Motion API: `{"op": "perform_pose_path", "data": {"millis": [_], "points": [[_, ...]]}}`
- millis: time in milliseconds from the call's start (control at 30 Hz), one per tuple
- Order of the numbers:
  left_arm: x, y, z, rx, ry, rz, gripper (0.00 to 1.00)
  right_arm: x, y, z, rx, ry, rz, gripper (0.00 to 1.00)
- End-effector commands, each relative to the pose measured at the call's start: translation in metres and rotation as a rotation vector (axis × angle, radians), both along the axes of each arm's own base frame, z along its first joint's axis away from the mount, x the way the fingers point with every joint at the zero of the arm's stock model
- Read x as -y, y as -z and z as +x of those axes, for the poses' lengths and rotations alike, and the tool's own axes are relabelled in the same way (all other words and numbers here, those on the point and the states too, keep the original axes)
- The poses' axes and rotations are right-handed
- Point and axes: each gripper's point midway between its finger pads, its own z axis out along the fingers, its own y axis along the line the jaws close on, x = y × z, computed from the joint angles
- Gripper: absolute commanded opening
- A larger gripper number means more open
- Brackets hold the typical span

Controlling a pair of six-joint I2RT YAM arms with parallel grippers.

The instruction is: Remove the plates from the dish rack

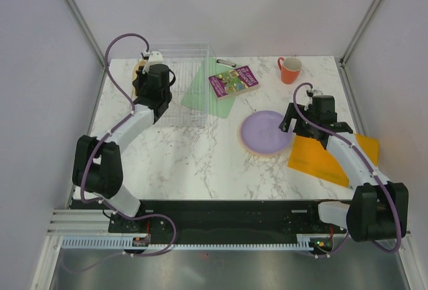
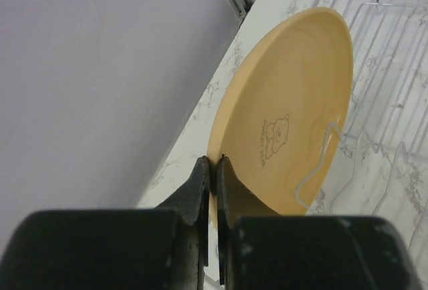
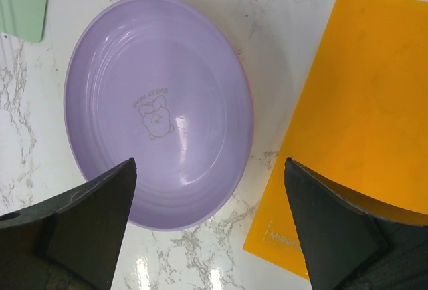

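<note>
A yellow-orange plate [image 2: 294, 96] with a small bear print stands on edge in the clear dish rack [image 2: 391, 113]. My left gripper [image 2: 215, 164] is shut on the plate's near rim. In the top view this gripper [image 1: 148, 63] is at the rack's [image 1: 190, 83] left end, with the plate [image 1: 138, 69] just showing beside it. A lilac plate [image 3: 157, 109] lies flat on the table, on top of another plate of which only a thin pinkish rim [image 1: 267, 154] shows. My right gripper [image 3: 210, 161] is open and empty above the lilac plate's [image 1: 266, 131] right edge.
An orange sheet [image 1: 328, 153] lies right of the lilac plate. A pale green sheet [image 1: 210, 93] and a book [image 1: 233, 80] lie beside the rack. An orange mug [image 1: 289, 69] stands at the back right. A wall runs close along the rack's left side.
</note>
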Motion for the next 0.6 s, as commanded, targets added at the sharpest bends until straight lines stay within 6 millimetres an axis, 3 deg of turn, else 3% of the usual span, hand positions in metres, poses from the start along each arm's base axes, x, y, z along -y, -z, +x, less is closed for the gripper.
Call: {"op": "perform_pose_path", "data": {"millis": [0,300,433,567], "points": [[-0.008,-0.100,-0.014,0.234,-0.065,-0.007,0.02,-0.002,-0.004,0.004,0.035,-0.017,0.008,0.98],[-0.005,-0.156,-0.042,0.327,-0.050,0.006,0.02,-0.004,-0.011,0.001,0.048,-0.021,0.022,0.98],[-0.006,-0.159,-0.045,0.329,-0.043,0.017,0.02,-0.005,-0.012,-0.002,0.052,-0.023,0.027,0.98],[-0.005,-0.147,-0.044,0.309,-0.041,0.023,0.02,-0.006,-0.012,-0.004,0.052,-0.025,0.032,0.98]]}}
